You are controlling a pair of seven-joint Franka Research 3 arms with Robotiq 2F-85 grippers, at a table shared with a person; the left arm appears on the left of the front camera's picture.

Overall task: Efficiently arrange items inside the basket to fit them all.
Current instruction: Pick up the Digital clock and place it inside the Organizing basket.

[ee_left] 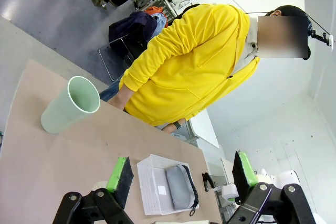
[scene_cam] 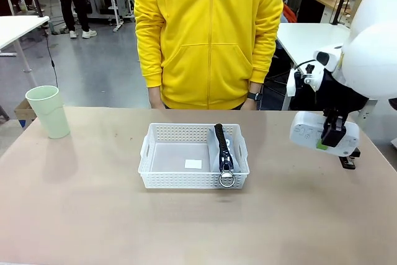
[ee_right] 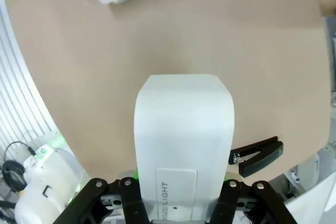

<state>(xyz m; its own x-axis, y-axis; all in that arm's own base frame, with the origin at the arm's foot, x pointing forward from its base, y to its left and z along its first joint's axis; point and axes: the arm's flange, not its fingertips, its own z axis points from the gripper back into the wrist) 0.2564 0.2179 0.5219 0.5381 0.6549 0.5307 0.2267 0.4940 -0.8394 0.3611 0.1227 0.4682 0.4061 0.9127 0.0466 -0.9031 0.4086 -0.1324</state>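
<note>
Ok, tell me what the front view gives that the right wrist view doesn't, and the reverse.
Front view adds: the pale green cup at the left of the table, the person in yellow, and the grey pouch standing in the right part of the basket. Right wrist view adds: lettering on the white box and the open mouth of the black stapler. Shared: the right claw shut on the box, the stapler nearby, a basket corner.
</note>
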